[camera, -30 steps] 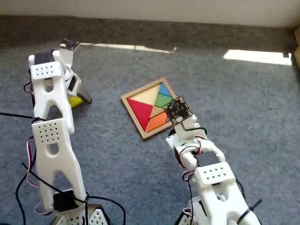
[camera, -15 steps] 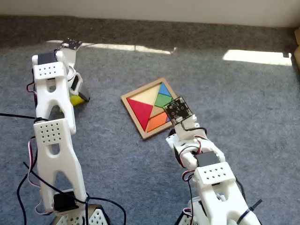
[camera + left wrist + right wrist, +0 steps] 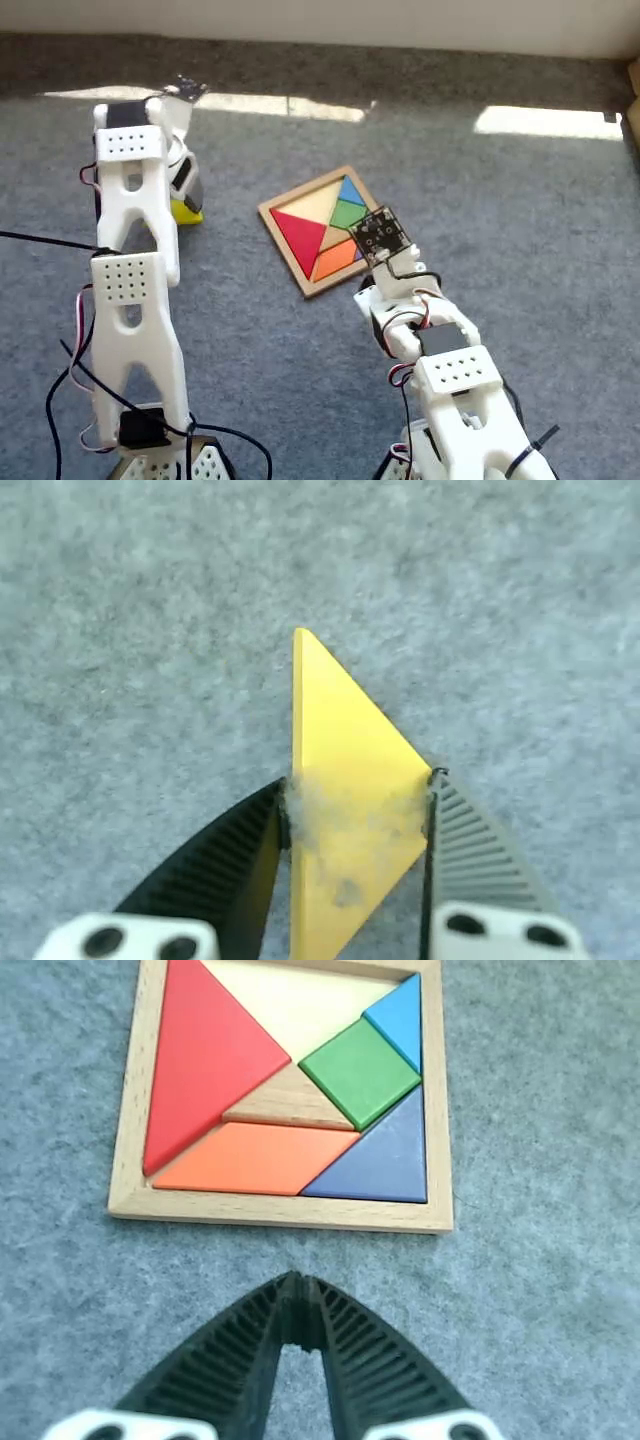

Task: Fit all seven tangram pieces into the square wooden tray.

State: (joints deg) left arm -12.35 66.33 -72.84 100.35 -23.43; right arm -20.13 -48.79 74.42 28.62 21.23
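The square wooden tray [image 3: 287, 254] lies mid-carpet, and it also appears in the right wrist view as the tray [image 3: 280, 1211]. It holds red [image 3: 205, 1055], blue, green, orange [image 3: 255, 1158] and dark blue pieces. A small triangular piece of bare wood [image 3: 288, 1106] shows among them. A yellow triangle [image 3: 345, 770] is pinched between the fingers of my left gripper [image 3: 358, 780] just above the carpet. In the high view this yellow triangle [image 3: 186, 209] is left of the tray. My right gripper [image 3: 299, 1285] is shut and holds nothing, just short of the tray's near edge.
Grey carpet covers the whole work area. Sunlit patches [image 3: 545, 120] lie along the far side by the wall. The right arm's wrist camera board [image 3: 380, 235] overhangs the tray's near right edge.
The left arm has swung right, toward the tray, carrying the yellow triangle with it. The right arm and the tray have not moved.
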